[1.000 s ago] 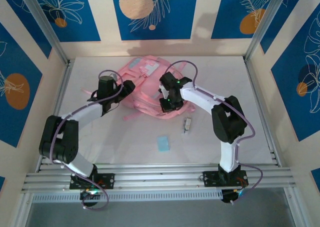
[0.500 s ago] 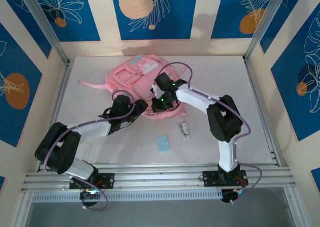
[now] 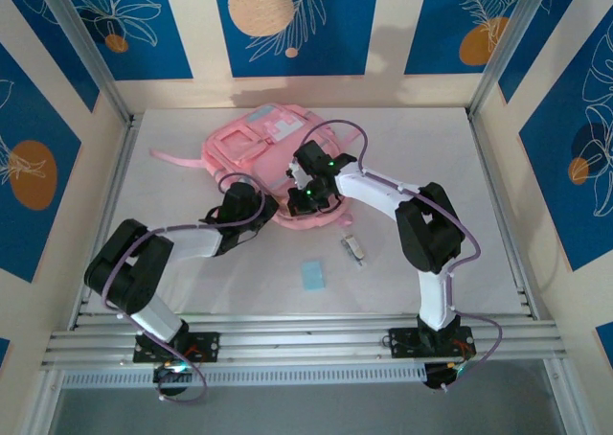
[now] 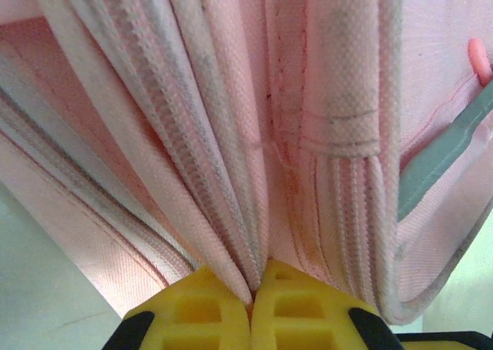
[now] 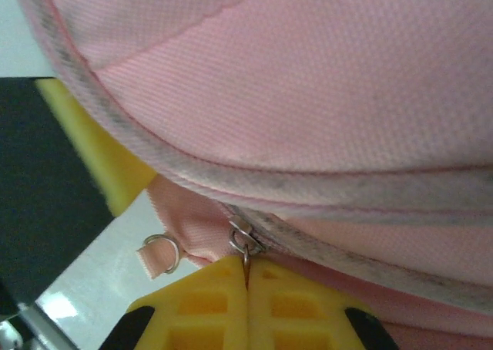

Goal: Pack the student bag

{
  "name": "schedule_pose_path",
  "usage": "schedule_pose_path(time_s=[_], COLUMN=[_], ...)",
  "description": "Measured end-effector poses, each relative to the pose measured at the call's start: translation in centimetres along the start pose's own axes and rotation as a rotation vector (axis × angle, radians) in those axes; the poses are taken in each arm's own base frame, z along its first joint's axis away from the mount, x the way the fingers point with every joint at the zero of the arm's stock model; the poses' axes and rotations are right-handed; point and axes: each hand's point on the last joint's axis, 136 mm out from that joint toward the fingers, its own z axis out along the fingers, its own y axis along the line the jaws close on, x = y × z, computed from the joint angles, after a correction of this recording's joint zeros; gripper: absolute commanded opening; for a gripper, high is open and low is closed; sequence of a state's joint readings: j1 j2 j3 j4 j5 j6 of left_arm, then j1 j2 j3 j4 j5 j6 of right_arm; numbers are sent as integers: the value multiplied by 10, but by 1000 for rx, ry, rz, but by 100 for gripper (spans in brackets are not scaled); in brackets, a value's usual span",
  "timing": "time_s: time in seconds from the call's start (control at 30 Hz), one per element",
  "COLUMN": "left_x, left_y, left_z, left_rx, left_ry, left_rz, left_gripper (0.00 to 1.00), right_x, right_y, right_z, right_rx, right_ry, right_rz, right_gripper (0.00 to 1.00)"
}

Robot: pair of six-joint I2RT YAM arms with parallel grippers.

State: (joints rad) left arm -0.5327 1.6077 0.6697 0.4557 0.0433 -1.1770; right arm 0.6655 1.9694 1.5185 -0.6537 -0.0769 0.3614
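Observation:
The student bag, a large pink backpack, lies flat on the white table at the back centre. My left gripper is at the bag's near edge, shut on a fold of its pink fabric beside the zipper seams. My right gripper is right next to it on the same edge. Its yellow fingertips are shut on the metal zipper pull. The bag's pink cloth rises above that zipper. The bag's ribbed seams run up from the left fingers.
A small pale blue flat item and a small grey-white object lie on the table in front of the bag. A pink strap trails to the left. Framed walls close in both sides and the back.
The left arm swung from the bag's left side to its near edge and closed on the fabric. The bag shifted a little to the left. The right gripper stayed shut.

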Motion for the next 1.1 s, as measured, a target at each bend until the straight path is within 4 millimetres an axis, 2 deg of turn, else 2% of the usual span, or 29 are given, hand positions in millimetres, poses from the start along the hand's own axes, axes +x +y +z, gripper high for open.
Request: schedule_pose_path(time_s=[0.2, 0.43, 0.63, 0.73, 0.9, 1.1], left_x=[3, 15, 9, 3, -12, -53], left_y=[0, -8, 1, 4, 14, 29], left_z=[-3, -8, -24, -33, -40, -39], left_rx=[-6, 9, -23, -27, -52, -109], left_ry=[16, 110, 155, 162, 159, 111], left_rz=[17, 80, 119, 135, 158, 172], left_gripper=[0, 0, 0, 0, 0, 0], right_x=[3, -1, -17, -23, -23, -12], right_y=[-26, -68, -130, -149, -150, -122], right_z=[-3, -26, -52, -63, -63, -51], right_rx=[85, 205, 391, 416, 397, 292], right_ry=[4, -13, -66, -88, -83, -82], right_rz=[-35, -38, -8, 17, 12, -14], right_gripper=[0, 0, 0, 0, 0, 0])
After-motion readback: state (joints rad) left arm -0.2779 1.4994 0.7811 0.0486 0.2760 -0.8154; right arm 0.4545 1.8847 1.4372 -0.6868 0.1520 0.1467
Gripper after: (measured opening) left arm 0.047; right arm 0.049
